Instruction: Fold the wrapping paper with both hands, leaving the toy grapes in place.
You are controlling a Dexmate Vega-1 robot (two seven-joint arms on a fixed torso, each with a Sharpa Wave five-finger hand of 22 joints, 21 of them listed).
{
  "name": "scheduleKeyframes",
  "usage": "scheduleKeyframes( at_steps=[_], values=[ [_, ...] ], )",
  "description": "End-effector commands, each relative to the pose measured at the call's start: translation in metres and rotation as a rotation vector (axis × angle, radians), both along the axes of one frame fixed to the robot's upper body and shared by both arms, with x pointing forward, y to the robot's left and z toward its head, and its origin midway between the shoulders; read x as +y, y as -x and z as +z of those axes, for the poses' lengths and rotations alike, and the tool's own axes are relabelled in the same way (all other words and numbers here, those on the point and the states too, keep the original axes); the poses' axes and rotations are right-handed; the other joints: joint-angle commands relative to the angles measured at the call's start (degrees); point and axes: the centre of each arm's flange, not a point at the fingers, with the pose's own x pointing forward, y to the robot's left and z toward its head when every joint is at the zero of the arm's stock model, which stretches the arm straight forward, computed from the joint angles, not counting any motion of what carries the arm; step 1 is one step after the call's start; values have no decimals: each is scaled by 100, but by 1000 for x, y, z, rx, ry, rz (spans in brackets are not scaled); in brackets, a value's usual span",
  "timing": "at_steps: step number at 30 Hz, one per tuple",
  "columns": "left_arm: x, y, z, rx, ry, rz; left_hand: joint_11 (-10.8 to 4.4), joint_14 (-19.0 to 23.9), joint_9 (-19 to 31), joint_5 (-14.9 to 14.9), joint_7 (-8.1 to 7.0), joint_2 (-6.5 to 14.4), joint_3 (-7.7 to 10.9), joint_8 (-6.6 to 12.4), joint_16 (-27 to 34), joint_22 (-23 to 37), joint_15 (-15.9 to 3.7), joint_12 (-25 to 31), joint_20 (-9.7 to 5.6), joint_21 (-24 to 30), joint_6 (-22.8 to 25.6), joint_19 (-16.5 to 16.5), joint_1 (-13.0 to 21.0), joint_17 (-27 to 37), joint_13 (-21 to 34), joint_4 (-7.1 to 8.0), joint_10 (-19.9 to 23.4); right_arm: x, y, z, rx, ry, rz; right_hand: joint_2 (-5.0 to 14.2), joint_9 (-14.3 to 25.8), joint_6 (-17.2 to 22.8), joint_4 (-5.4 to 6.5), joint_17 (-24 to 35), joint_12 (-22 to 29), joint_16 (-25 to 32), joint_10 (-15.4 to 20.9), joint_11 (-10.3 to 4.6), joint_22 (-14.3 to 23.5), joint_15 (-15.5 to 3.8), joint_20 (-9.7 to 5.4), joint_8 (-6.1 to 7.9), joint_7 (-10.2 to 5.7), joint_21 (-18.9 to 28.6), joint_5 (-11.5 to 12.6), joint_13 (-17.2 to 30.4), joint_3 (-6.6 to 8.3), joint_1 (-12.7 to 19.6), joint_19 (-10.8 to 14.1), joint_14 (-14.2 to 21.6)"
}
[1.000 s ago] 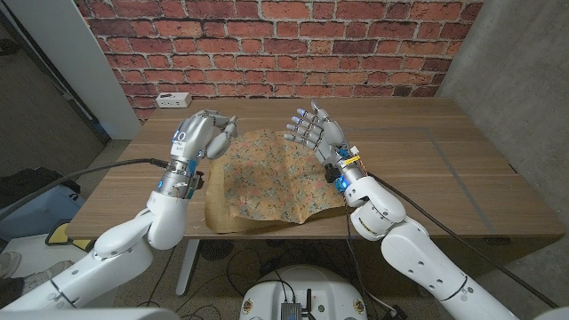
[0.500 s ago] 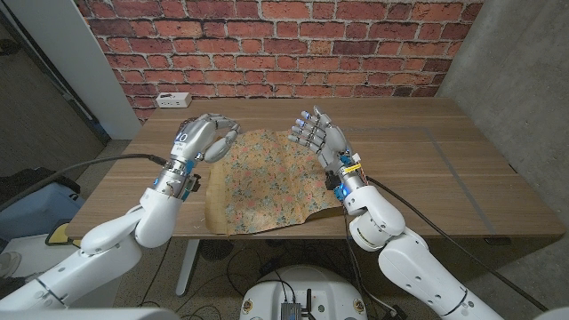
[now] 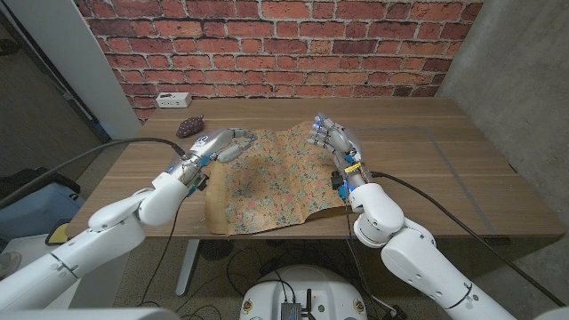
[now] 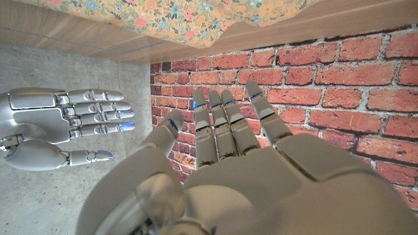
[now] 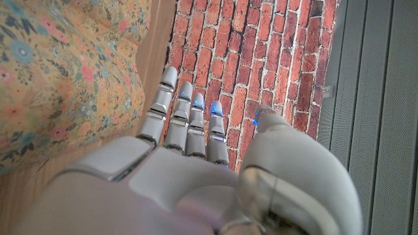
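Both hands have dropped and reached forward since a second ago: then they stood raised over the paper's far corners, the left with fingers curled and the right with fingers up, now the left hand (image 3: 222,144) lies low and stretched out at the far left corner of the floral-patterned brown wrapping paper (image 3: 271,182), and the right hand (image 3: 332,138) is low at the far right corner. Left hand: fingers part open and curved toward the thumb, holding nothing. Right hand: fingers extended side by side, also empty; contact with the sheet cannot be told. The paper lies spread on the wooden table (image 3: 427,169), near edge close to the table front, not yet folded. With the left hand lowered, the dark purple toy grapes (image 3: 188,127) show on the table behind it, off the sheet and near its far left corner, untouched.

Judgement: hands are lining up to grip the far edge; the fold itself hasn't started.

Surface is a light wood tabletop. A white power strip (image 3: 173,99) sits at the far left edge. A red brick wall (image 3: 284,44) stands behind, a grey concrete wall (image 3: 524,80) to the right.
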Motion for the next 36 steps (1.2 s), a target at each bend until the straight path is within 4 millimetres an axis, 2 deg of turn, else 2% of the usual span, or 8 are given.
scheduleKeyframes(
  at_steps=[1,8,13,18,24,30,36],
  values=[
    [-10,-27,-6,153,-81,8,-37,-269,-57,-71,-31,47,-12,-56,-55,-22,7,-36,-13,-83,-200,-167,-38,-25,-80,34,-202,-11,-12,4,-2,132,-225,49,-2,43,9,7,-8,33,9,-60,15,8,64,41,-28,-36,42,11,57,7,-64,-42],
    [-16,-38,-13,217,-125,20,-70,-503,-137,-165,-93,18,-38,-53,-69,-48,10,-29,-49,-180,-363,-347,-126,-69,-202,79,-432,-14,-18,7,15,217,-346,76,-2,67,-57,-22,-36,11,-23,-134,15,-63,59,43,-85,-107,61,3,121,59,-156,-131],
    [-19,-45,-18,263,-146,34,-118,-686,-193,-244,-132,21,-79,-58,-69,-62,18,-12,-9,-294,-514,-577,-241,-80,-302,169,-561,-14,-21,8,36,276,-428,70,-2,68,-102,-54,-68,-3,-71,-199,14,-99,69,38,-104,-153,70,-4,160,84,-202,-178],
    [-22,-51,-23,295,-180,56,-115,-885,-231,-300,-131,60,-95,-43,-81,-71,18,14,15,-396,-594,-779,-338,-86,-385,271,-610,-14,-25,8,60,335,-514,61,-2,31,-148,-96,-117,-24,-148,-266,12,-139,141,19,-192,-218,78,-13,201,99,-271,-259],
    [-25,-55,-28,320,-207,71,-160,-1019,-252,-333,-112,88,-93,-10,-92,-75,-48,25,12,-429,-564,-818,-397,-99,-442,346,-645,-15,-29,6,99,415,-601,2,-2,-90,-181,-138,-185,-52,-258,-320,8,-181,199,-22,-282,-313,63,-23,192,55,-368,-425],
    [-27,-58,-31,341,-247,113,-220,-1044,-266,-353,-110,98,-82,20,-76,-77,-81,55,-2,-442,-514,-816,-432,-120,-492,391,-612,-18,-33,2,129,425,-643,-21,-1,-126,-194,-163,-220,-53,-314,-346,7,-217,208,-27,-323,-365,51,-28,187,26,-415,-484],
    [-29,-58,-32,351,-286,168,-144,-920,-295,-389,-10,68,-92,105,-8,-80,-99,204,50,-469,-248,-775,-578,-152,-626,543,-235,-19,-35,1,135,446,-705,-23,0,-121,-220,-187,-224,-47,-306,-371,8,-242,208,-20,-334,-394,49,-32,203,37,-435,-493]
  ],
)
